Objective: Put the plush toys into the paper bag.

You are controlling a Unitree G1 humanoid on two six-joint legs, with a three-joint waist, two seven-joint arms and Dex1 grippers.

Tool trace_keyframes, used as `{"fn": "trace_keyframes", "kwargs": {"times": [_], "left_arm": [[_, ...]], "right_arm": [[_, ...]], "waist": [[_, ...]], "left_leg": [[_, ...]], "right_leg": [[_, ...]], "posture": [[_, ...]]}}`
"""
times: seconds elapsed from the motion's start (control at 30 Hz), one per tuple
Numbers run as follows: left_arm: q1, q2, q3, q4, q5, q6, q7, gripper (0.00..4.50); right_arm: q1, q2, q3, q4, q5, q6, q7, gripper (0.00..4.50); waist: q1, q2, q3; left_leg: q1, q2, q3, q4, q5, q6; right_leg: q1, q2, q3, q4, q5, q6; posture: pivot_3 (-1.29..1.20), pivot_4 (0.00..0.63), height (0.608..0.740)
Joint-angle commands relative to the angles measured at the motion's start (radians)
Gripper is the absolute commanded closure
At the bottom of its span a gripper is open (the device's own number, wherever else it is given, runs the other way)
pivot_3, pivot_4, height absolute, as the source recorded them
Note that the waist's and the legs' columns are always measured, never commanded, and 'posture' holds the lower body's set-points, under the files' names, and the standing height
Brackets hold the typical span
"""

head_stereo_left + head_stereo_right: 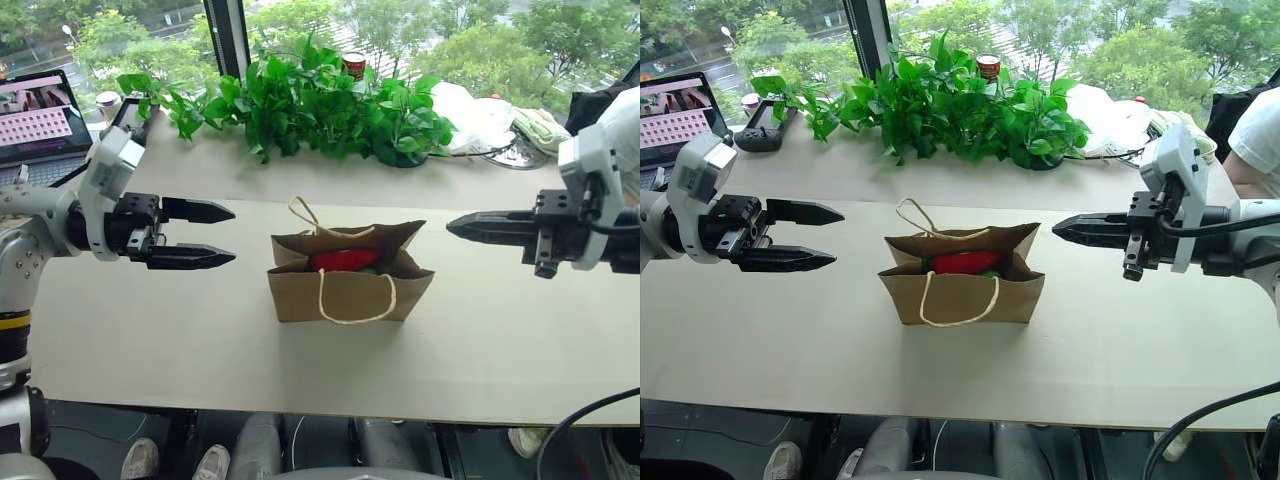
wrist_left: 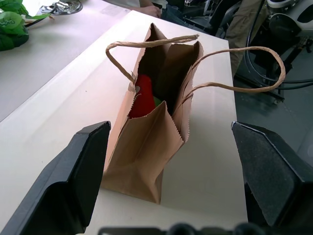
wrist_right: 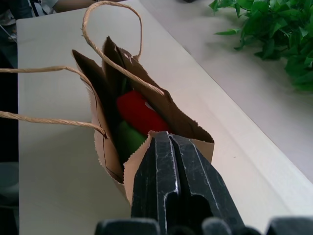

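Note:
The brown paper bag (image 1: 350, 295) stands upright and open at mid-table, its twine handles hanging loose. Inside it lies the red chili plush toy (image 1: 345, 260), and the light green plush toy (image 3: 128, 138) sits beside it lower in the bag. My left gripper (image 1: 232, 235) hovers to the bag's left, pointing at it, open and empty. To the bag's right, my right gripper (image 1: 452, 226) points at it with its fingers (image 3: 168, 161) shut on nothing. Both grippers are clear of the bag.
Leafy green plants (image 1: 320, 100) line the back of the table with a red can (image 1: 354, 64) behind them. A laptop (image 1: 40, 115) sits at back left, and a white plastic bag (image 1: 475, 115) at back right. A person's sleeve (image 1: 1260, 130) is at far right.

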Motion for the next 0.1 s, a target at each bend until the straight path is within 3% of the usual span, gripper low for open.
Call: {"fn": "trace_keyframes", "kwargs": {"times": [0.03, 0.1], "left_arm": [[-0.011, 0.004, 0.019, -0.006, -0.006, -0.027, -0.008, 0.25], [-0.016, -0.001, 0.016, 0.001, -0.003, -0.036, -0.006, 0.25]], "right_arm": [[0.001, -0.024, -0.015, -0.019, 0.001, -0.012, -0.004, 4.50], [0.003, -0.029, -0.011, -0.018, -0.001, -0.014, -0.004, 4.50]], "waist": [[-0.001, 0.000, 0.000], [-0.002, 0.000, 0.000]], "left_leg": [[0.000, 0.000, 0.000, 0.000, 0.000, 0.000], [0.000, 0.000, 0.000, 0.000, 0.000, 0.000]], "right_leg": [[0.000, 0.000, 0.000, 0.000, 0.000, 0.000], [0.000, 0.000, 0.000, 0.000, 0.000, 0.000]], "posture": [[0.00, 0.150, 0.740], [0.00, 0.150, 0.740]]}}
